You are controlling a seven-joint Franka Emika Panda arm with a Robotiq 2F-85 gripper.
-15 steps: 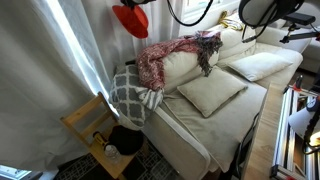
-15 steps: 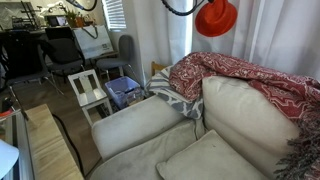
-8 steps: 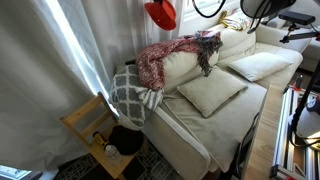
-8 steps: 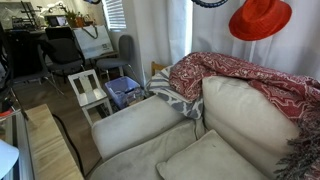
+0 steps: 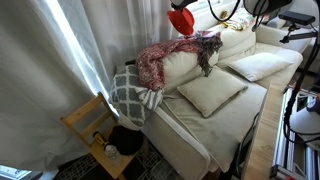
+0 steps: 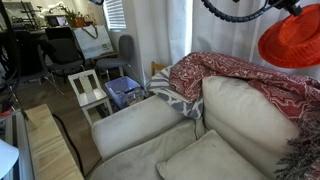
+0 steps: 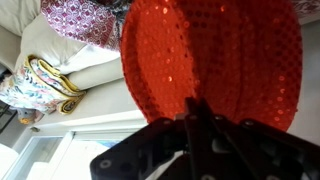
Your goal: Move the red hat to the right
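I judge this to be the carry step: my gripper (image 7: 192,112) is clenched on the rim of the red hat (image 5: 181,20). The hat hangs in the air above the patterned blanket (image 5: 160,58) draped over the sofa (image 5: 185,130) back, touching nothing below. Next I would pick a bare spot further right, lower until the soft hat rests, then release.
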